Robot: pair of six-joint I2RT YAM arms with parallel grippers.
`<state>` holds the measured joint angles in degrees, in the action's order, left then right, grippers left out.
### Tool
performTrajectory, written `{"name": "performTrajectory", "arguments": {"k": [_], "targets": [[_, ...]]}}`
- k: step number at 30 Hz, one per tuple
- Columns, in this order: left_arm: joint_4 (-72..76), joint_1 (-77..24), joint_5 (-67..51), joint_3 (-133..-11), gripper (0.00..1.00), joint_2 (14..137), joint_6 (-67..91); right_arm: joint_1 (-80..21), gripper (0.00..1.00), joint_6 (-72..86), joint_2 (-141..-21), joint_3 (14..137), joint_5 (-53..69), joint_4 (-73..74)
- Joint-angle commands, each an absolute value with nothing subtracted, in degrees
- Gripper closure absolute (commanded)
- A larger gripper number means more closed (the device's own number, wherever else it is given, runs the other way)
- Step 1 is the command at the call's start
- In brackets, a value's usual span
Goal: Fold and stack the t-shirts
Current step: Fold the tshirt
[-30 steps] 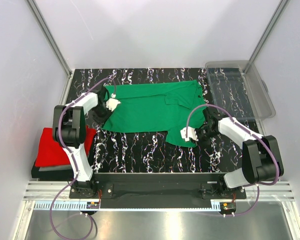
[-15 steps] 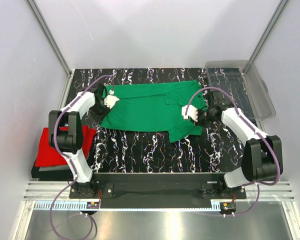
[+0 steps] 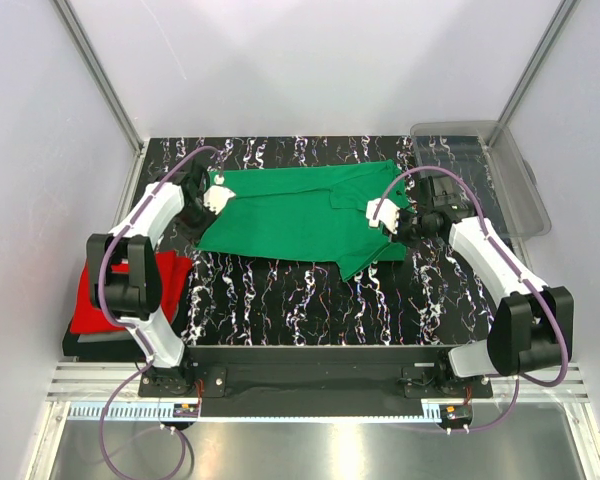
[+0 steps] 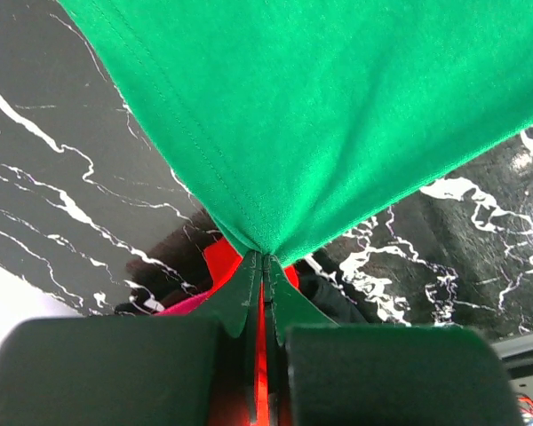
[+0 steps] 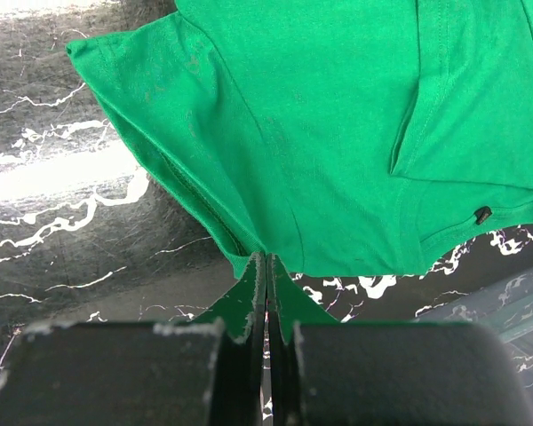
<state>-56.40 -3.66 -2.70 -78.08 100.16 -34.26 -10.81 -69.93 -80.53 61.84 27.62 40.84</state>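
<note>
**Operator:** How many t-shirts are in view, and where is each?

**Technician:** Two. One green t-shirt (image 3: 290, 215) lies spread across the far half of the surface (image 3: 310, 300), between the two arms. One red t-shirt (image 3: 95, 300) sits folded off the left edge of the surface, at a lower level, partly hidden by the left arm. A dark layer shows beneath the red one. The overhead view is too coarse to tell whether that layer is cloth or a tray.

**Operator:** What is the state of each end effector?

**Technician:** There are two units, and both are closed on cloth.
- The left end effector (image 4: 265, 262) pinches a corner at the left end of the green t-shirt, and the fabric fans out from the pinch point.
- The right end effector (image 5: 267, 262) is clamped on an edge at the right end of the same garment, close to a sleeve.
- Each pair of fingers meets along a thin line at the fabric.

**Operator:** What is the condition of the green garment?

**Technician:** The middle lies flat. In both wrist views the gripped edge is lifted off the surface. The collar is toward the right end. From the right end, one flap extends toward the near edge.

**Operator:** Are there other items?

**Technician:** One clear bin (image 3: 480, 180) stands at the far right corner of the surface, near the right end effector.
</note>
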Motion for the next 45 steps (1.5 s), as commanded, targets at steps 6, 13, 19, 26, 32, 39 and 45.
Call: {"name": "performTrajectory", "arguments": {"k": [6, 13, 19, 26, 32, 39, 45], "targets": [[-58.1, -3.3, -2.4, -80.8, 1.0, 98.2, -34.4, -10.1, 1.0, -64.0, -78.3, 65.8, 27.2, 36.7], [-58.1, -3.3, -2.6, -87.4, 1.0, 102.6, -34.1, -8.3, 1.0, -62.2, -82.2, 73.3, 24.9, 33.2], [-58.0, -3.3, -2.0, -93.2, 1.0, 106.7, -34.1, -7.1, 1.0, -60.0, -88.1, 79.8, 22.5, 30.4], [-58.0, -2.5, -1.5, -98.6, 1.0, 111.7, -33.4, -7.1, 1.0, -57.5, -98.6, 86.7, 19.8, 27.2], [-58.1, -1.8, -1.0, -104.8, 1.0, 117.6, -32.6, -7.1, 1.0, -56.0, -107.6, 93.8, 18.5, 25.7], [-58.2, -1.8, -0.2, -111.7, 1.0, 123.3, -32.3, -7.1, 1.0, -53.8, -115.3, 103.7, 17.1, 24.3], [-58.2, -1.7, 2.1, -115.2, 1.0, 127.0, -32.7, -7.2, 1.0, -53.9, -120.1, 108.8, 16.1, 24.3]]}}
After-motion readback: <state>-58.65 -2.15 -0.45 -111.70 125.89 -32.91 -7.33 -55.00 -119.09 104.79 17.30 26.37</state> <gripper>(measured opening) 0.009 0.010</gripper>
